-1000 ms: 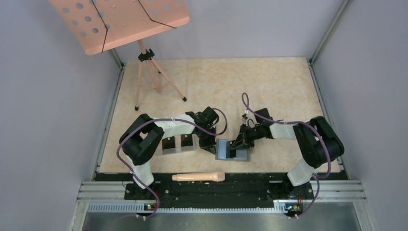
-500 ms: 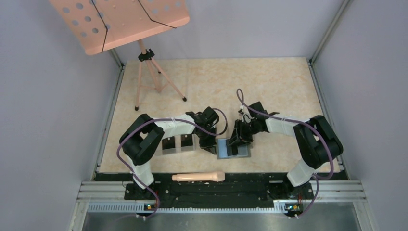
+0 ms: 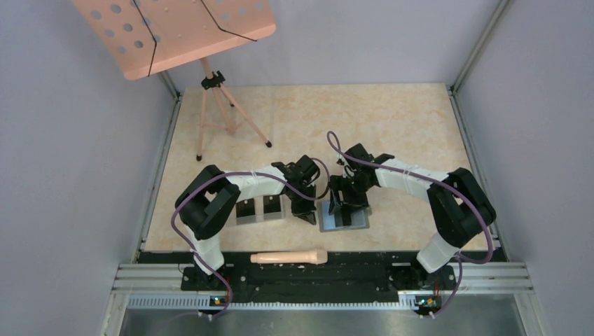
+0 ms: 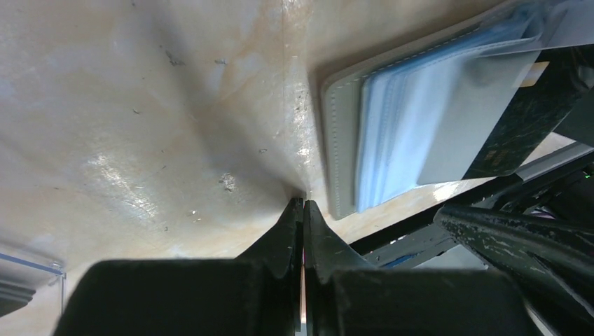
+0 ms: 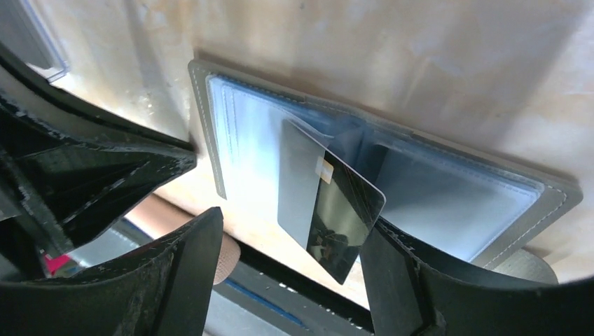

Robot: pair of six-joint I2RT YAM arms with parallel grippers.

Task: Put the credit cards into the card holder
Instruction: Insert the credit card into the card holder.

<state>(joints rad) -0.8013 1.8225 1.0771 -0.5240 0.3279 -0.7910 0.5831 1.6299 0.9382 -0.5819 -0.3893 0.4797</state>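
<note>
Turning and opening over the past second, the right gripper (image 5: pixel 291 225) now hangs directly above the card holder (image 5: pixel 455 196). Its fingers are spread wide either side of a credit card (image 5: pixel 343 224) that neither one touches. The card sits partly under a clear sleeve (image 5: pixel 242 147) of the opened holder, so the insertion looks begun but unfinished, with a final push probably still to come. The left gripper (image 4: pixel 302 210) has barely moved. Its fingers are pressed together, tips down on the table (image 3: pixel 392 133) just beside the holder's 9 o'clock edge.

Seen from above, the holder lies flat at the table's 6 o'clock side between the two arms, its long axis running 9 to 3. In the right wrist view the card slants, with its tucked end toward 11 o'clock, its bare black end toward 5, and the pale mark near its middle.
</note>
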